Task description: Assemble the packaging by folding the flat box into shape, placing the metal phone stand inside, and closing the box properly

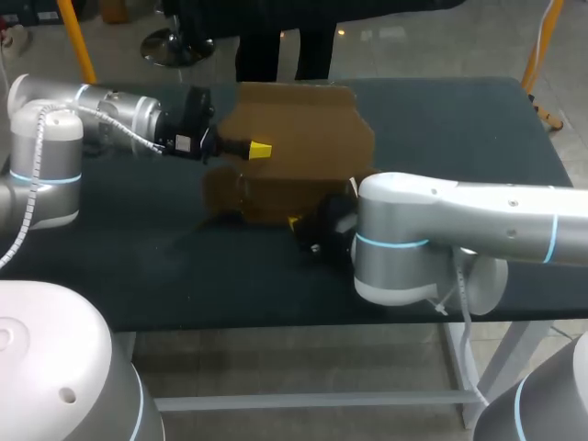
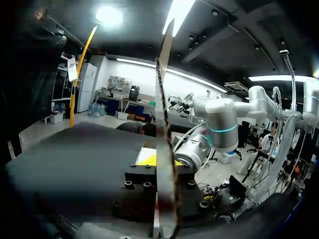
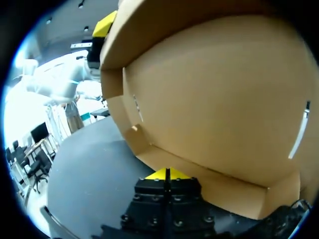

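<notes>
The box is only half folded. The left gripper pinches its flap between the fingers. The right gripper is closed and empty, with the box just ahead. I see no stand, so filling and closing are still left, I think.

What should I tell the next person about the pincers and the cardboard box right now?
The left pincer is shut on an upright panel of the cardboard box, holding it up.
The right pincer is shut with nothing in it, low by the box's near bottom edge.
The box stands partly opened on the table, with its flaps not folded in.
The metal phone stand shows in none of the views.
Done: the box is lifted and started.
Left: finish folding it, put the stand inside, close it.
</notes>
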Motion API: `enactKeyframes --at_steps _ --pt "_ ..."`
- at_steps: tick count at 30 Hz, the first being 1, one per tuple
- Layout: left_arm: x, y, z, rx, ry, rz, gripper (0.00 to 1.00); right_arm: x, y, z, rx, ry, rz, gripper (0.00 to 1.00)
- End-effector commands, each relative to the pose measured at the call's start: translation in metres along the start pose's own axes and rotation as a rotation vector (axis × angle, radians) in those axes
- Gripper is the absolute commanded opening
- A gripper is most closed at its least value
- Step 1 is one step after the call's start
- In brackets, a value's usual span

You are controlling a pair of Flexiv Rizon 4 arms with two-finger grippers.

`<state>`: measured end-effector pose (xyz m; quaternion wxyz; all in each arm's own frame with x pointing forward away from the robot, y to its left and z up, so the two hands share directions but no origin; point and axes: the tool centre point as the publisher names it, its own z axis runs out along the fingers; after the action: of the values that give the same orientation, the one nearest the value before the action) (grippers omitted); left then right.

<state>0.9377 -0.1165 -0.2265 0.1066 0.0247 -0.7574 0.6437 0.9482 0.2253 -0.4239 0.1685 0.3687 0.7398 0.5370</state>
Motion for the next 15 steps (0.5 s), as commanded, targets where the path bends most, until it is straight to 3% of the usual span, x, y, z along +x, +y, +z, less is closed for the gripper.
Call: enactKeyframes --at_steps 1,15 --pt "-0.001 0.002 0.000 -0.001 0.003 0.000 0.00 0.007 0.004 -0.016 -0.014 -0.004 -0.004 0.00" --pt "-0.001 0.002 0.000 -0.001 0.003 0.000 0.00 0.014 0.014 -0.082 -0.025 0.055 0.058 0.00"
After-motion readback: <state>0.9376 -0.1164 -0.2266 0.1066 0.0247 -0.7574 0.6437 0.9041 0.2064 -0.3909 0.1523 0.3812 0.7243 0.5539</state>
